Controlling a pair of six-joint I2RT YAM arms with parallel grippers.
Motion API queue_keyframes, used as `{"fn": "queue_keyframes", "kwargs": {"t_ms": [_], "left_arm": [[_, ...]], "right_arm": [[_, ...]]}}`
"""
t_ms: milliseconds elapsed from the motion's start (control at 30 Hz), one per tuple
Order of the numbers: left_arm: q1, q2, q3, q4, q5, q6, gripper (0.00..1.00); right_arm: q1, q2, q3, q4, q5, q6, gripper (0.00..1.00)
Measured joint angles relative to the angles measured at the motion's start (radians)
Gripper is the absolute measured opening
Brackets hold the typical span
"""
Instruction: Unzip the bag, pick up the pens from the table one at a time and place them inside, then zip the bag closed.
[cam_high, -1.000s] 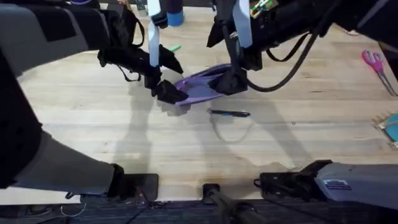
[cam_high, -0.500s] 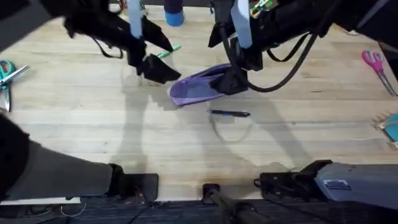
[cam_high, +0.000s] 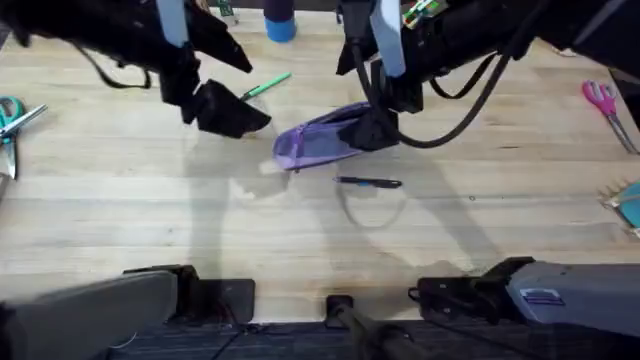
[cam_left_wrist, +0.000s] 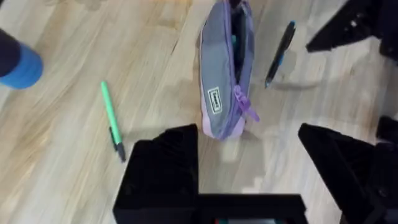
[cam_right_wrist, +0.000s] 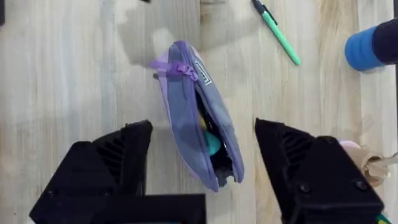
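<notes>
The lilac bag (cam_high: 318, 143) lies mid-table with its zipper open (cam_left_wrist: 236, 43), showing teal and yellow items inside (cam_right_wrist: 210, 142). The purple zipper pull (cam_left_wrist: 244, 104) hangs at the bag's left end. My left gripper (cam_high: 215, 108) hovers left of the bag, open and holding nothing (cam_left_wrist: 249, 177). Over the bag's right end stands my right gripper (cam_high: 375, 130), open, its fingers straddling that end without touching it (cam_right_wrist: 205, 171). The green pen (cam_high: 262, 86) lies behind the bag, between it and the left gripper. The dark pen (cam_high: 368, 182) lies just in front of the bag.
Pink scissors (cam_high: 603, 100) lie far right and teal-handled scissors (cam_high: 10, 115) far left. A blue cylinder (cam_high: 280, 24) stands at the back. A teal object (cam_high: 630, 205) sits at the right edge. Bare wooden table (cam_high: 200, 220) spreads in front.
My left gripper has risen from the bag's left end and moved left and back. The bag, both pens and the right gripper have stayed put.
</notes>
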Motion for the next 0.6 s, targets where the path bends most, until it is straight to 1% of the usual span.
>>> {"fn": "queue_keyframes", "kwargs": {"t_ms": [100, 267, 300, 333, 400, 433, 467, 500, 533, 600], "left_arm": [[0.0, -0.065, 0.0, -0.018, -0.039, 0.0, 0.995], [0.0, -0.144, 0.0, -0.041, -0.08, 0.0, 0.996], [0.0, -0.153, 0.0, -0.041, -0.087, 0.0, 0.996], [0.0, -0.159, 0.0, -0.042, -0.092, 0.0, 0.996], [0.0, -0.162, 0.0, -0.043, -0.098, 0.0, 0.996], [0.0, -0.162, 0.0, -0.043, -0.101, 0.0, 0.996], [0.0, -0.162, 0.0, -0.043, -0.105, 0.0, 0.995], [0.0, -0.162, 0.0, -0.043, -0.108, 0.0, 0.995], [0.0, -0.162, 0.0, -0.043, -0.11, 0.0, 0.995], [0.0, -0.162, 0.0, -0.043, -0.113, 0.0, 0.995]], "right_arm": [[0.0, 0.0, 0.0, 0.0, 0.008, 0.0, 0.996], [0.0, 0.0, 0.0, 0.0, 0.012, 0.0, 0.996], [0.0, 0.0, 0.0, 0.001, 0.012, -0.004, 0.966], [0.0, 0.0, 0.0, 0.001, 0.014, -0.002, 0.848], [0.0, 0.0, 0.0, 0.001, 0.015, -0.001, 0.538], [0.0, 0.0, 0.0, 0.0, 0.015, 0.0, 0.411], [0.0, 0.0, 0.0, -0.002, 0.015, 0.0, 0.255], [0.0, 0.0, 0.0, -0.007, 0.015, -0.001, 0.124], [0.0, 0.0, 0.0, -0.017, 0.016, 0.001, 0.053], [0.0, 0.0, 0.0, -0.04, 0.017, 0.0, 0.031]]}}
